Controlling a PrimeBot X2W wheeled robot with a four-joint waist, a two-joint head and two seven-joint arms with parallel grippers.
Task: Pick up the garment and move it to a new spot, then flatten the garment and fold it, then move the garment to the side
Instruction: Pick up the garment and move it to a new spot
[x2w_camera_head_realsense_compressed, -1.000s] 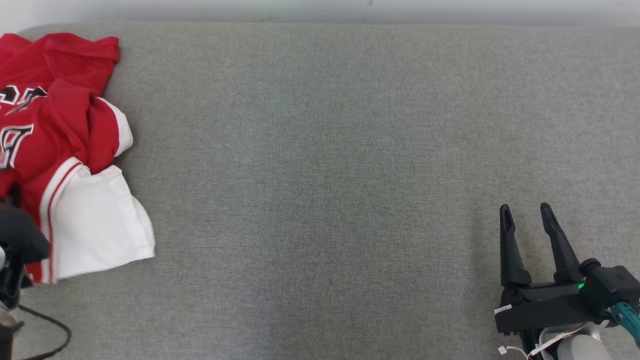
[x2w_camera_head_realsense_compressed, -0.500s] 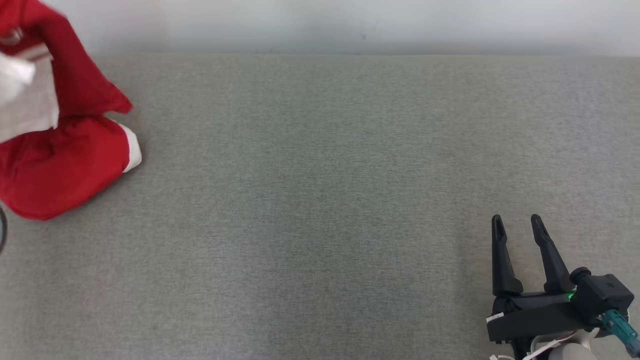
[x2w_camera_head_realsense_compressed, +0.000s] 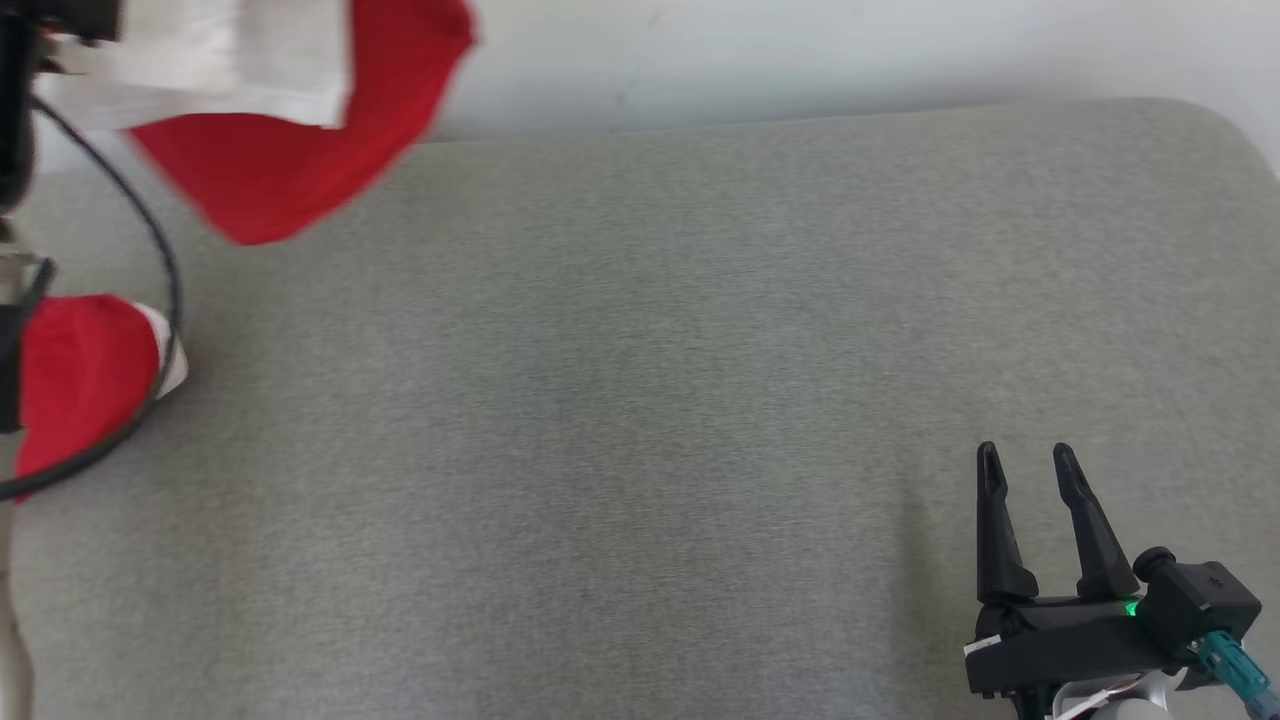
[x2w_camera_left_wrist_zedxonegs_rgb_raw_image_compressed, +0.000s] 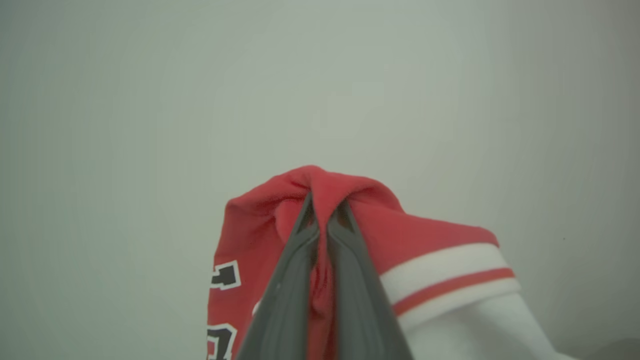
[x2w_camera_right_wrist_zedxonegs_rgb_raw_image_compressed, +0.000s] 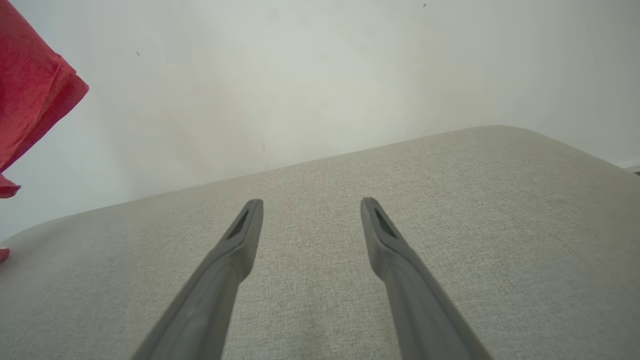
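Note:
The garment (x2w_camera_head_realsense_compressed: 290, 140) is a red jersey with white sleeves and black lettering. It hangs in the air at the upper left of the head view, and a lower part (x2w_camera_head_realsense_compressed: 85, 375) shows at the left edge. In the left wrist view my left gripper (x2w_camera_left_wrist_zedxonegs_rgb_raw_image_compressed: 324, 202) is shut on a bunched red fold of the garment (x2w_camera_left_wrist_zedxonegs_rgb_raw_image_compressed: 350, 200), which drapes down both sides of the fingers. My right gripper (x2w_camera_head_realsense_compressed: 1022, 465) is open and holds nothing, low at the right over the grey cushion; its fingers (x2w_camera_right_wrist_zedxonegs_rgb_raw_image_compressed: 240, 235) stand well apart in the right wrist view. A red edge of the garment (x2w_camera_right_wrist_zedxonegs_rgb_raw_image_compressed: 30, 95) shows there too.
A wide grey fabric cushion (x2w_camera_head_realsense_compressed: 640, 420) spreads across the head view, with its far edge against a pale wall (x2w_camera_head_realsense_compressed: 800, 50) and a rounded corner at the upper right. A black cable (x2w_camera_head_realsense_compressed: 165, 300) loops down at the left, over the garment.
The garment has gone from lying on the cushion at the left to hanging in the air, carried up and rightward by my left gripper. The camera has also shifted. My right gripper stays open.

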